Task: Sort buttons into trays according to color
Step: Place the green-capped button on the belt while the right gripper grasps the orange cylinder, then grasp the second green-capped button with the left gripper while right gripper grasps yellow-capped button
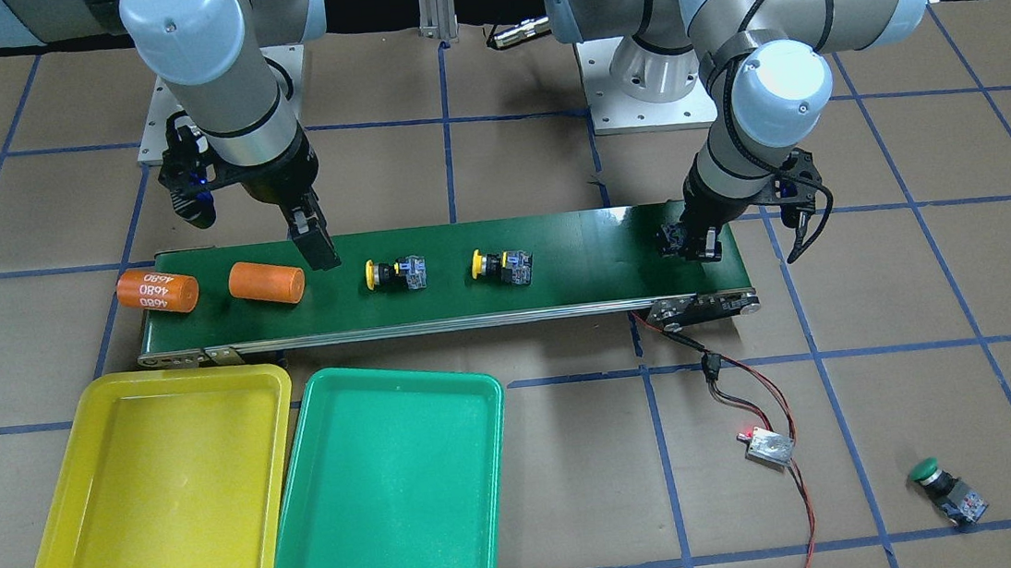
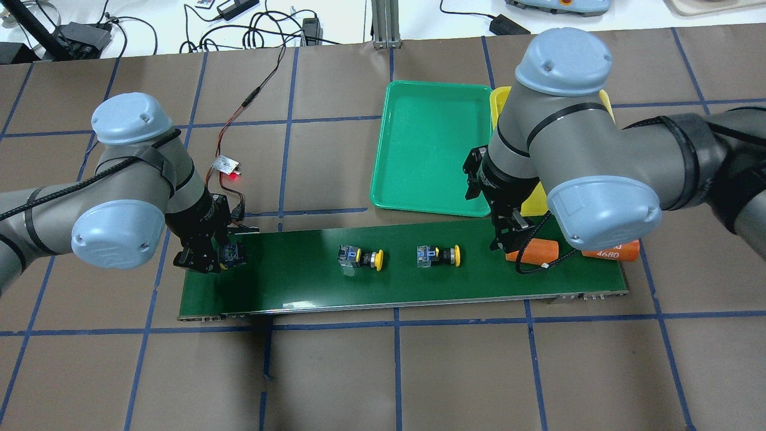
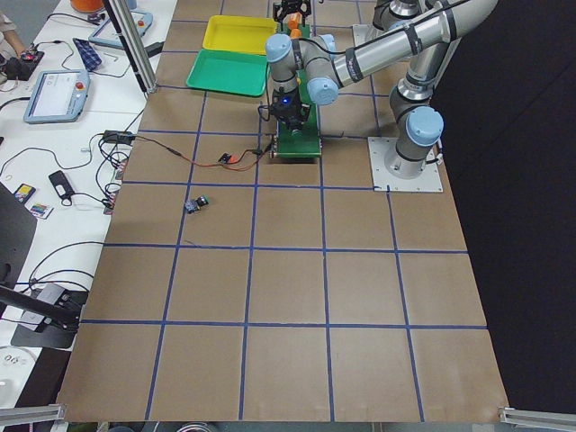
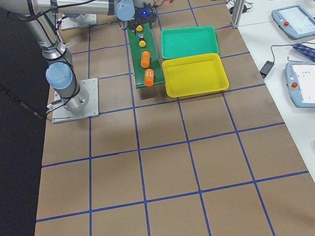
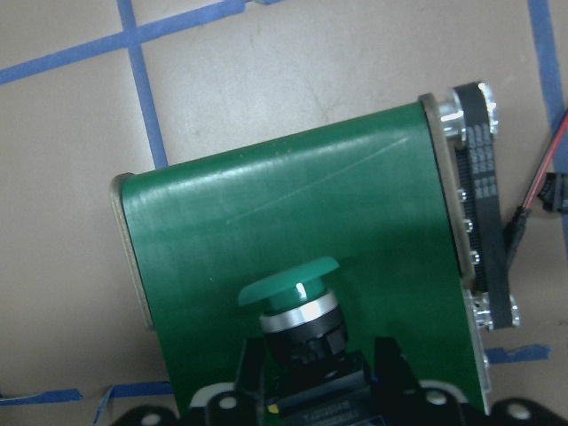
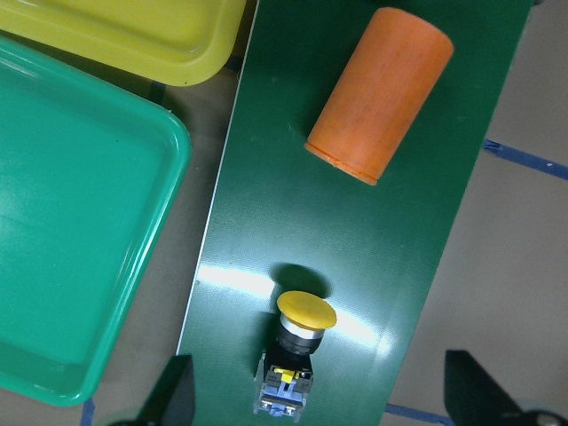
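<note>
Two yellow-capped buttons (image 1: 395, 273) (image 1: 501, 266) lie on their sides on the dark-green conveyor belt (image 1: 578, 263). My left gripper (image 2: 209, 256) is at the belt's end, partly open around a green-capped button's black collar and block. Another green button (image 1: 945, 490) lies on the table, off the belt. My right gripper (image 1: 317, 251) hangs open over the belt, its fingers (image 6: 175, 395) spread wide on either side of a yellow button (image 6: 302, 342). The yellow tray (image 1: 190, 381) and the green tray (image 1: 403, 379) stand side by side, both bare inside.
Two orange cylinders (image 1: 157, 292) (image 1: 266, 282) lie on the belt's other end, close to my right gripper. A small circuit board (image 1: 767, 446) with a red light and red-black wires (image 1: 806, 515) lies on the table near the left arm's end of the belt.
</note>
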Action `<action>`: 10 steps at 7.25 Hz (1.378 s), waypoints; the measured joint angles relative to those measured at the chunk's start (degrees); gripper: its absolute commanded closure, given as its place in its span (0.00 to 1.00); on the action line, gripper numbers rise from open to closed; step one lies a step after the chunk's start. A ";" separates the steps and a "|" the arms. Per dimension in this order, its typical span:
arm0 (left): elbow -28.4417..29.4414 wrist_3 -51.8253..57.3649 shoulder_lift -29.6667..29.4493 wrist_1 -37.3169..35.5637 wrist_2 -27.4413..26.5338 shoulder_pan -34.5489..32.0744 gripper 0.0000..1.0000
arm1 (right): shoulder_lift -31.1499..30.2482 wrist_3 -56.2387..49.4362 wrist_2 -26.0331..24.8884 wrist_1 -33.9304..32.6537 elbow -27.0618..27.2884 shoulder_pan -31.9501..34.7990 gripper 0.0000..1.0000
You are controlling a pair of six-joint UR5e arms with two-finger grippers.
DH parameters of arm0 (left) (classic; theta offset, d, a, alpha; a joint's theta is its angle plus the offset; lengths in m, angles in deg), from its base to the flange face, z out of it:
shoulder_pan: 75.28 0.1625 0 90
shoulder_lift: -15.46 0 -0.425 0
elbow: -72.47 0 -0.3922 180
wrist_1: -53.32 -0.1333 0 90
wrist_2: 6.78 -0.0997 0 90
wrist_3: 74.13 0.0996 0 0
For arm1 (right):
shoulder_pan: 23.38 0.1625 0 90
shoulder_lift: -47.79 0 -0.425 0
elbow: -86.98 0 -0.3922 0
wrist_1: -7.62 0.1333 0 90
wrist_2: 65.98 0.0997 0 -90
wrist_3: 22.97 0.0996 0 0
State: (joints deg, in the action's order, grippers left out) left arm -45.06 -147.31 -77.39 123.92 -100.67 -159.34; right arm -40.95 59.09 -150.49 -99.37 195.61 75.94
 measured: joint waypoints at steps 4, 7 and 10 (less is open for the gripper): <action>5.83 10.57 0.36 -2.29 0.44 4.60 0.00 | 3.76 2.71 2.02 -0.73 0.35 0.60 0.00; 20.26 30.10 -12.19 -5.80 3.02 16.66 0.00 | 6.01 3.32 2.43 -2.02 1.81 0.83 0.00; 43.16 40.00 -31.98 -7.11 3.55 19.44 0.00 | 7.97 3.12 1.97 -7.32 4.32 0.76 0.01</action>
State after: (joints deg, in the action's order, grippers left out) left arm -1.90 -107.30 -109.37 116.81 -97.12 -139.90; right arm -32.99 62.21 -148.52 -106.68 199.93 76.71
